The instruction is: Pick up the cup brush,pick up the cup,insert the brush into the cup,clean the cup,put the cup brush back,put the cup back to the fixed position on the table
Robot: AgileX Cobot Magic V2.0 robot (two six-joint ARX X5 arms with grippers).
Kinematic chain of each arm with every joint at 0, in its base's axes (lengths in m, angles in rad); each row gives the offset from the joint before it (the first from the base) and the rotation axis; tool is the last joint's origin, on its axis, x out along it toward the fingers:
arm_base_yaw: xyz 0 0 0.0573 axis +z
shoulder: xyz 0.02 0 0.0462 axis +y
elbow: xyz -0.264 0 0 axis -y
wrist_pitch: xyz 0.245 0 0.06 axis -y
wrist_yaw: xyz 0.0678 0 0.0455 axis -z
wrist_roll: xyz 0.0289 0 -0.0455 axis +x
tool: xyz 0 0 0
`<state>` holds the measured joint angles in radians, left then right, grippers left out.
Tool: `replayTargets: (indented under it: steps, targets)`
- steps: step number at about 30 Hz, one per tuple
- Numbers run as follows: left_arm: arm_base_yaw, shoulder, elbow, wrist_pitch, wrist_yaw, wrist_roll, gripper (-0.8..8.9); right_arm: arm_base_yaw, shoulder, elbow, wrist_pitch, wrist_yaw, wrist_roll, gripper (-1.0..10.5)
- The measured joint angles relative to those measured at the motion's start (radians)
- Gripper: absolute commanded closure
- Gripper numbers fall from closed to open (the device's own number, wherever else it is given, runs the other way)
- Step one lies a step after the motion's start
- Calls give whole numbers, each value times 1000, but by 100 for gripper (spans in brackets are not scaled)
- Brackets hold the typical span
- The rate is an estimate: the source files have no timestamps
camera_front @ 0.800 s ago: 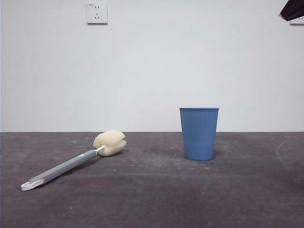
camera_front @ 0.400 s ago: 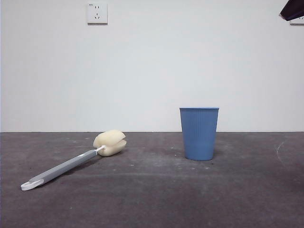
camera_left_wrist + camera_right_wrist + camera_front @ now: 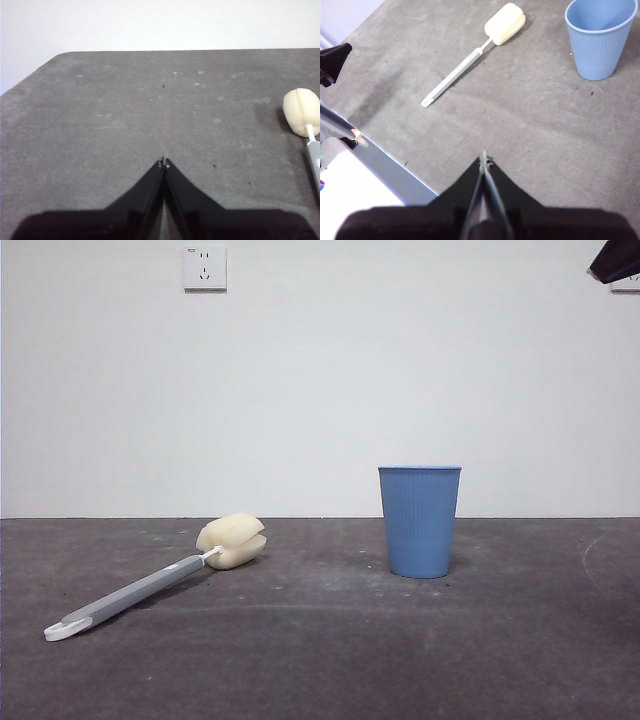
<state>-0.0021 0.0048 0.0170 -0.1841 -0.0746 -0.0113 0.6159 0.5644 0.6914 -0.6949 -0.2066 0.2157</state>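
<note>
On the worktop [image 3: 320, 660] the cup brush [image 3: 150, 580] lies flat at the left, its sponge head toward the cup [image 3: 419, 521], which stands upright at the right, well apart. Left claw [image 3: 164, 161] and right claw [image 3: 483, 157] hang above, both pressed together, holding nothing.

The dark grey, scuffed counter [image 3: 330, 660] is being occupied by two things: the cup brush [image 3: 160, 580] is being carried flat, while the blue cup [image 3: 419, 521] is being borne upright, well apart.
</note>
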Motion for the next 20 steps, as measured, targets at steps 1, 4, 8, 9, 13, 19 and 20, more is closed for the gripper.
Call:
replayTargets:
  steps: [1,4,8,9,13,19,20]
  targets:
    - [0,0,0,0,0,0,814,0,0,0,0,0,-5,945]
    - [0,0,0,0,0,0,814,0,-22,0,-5,26,-24,945]
    - [0,0,0,0,0,0,814,-35,-97,0,21,150,-121,945]
    - [0,0,0,0,0,0,814,-46,-118,-2,38,171,-140,945]
    - [0,0,0,0,0,0,814,-102,-235,-58,160,292,-209,945]
    - [0,0,0,0,0,0,814,-188,-387,-272,392,367,-242,945]
    - [0,0,0,0,0,0,814,-204,-414,-326,453,366,-241,945]
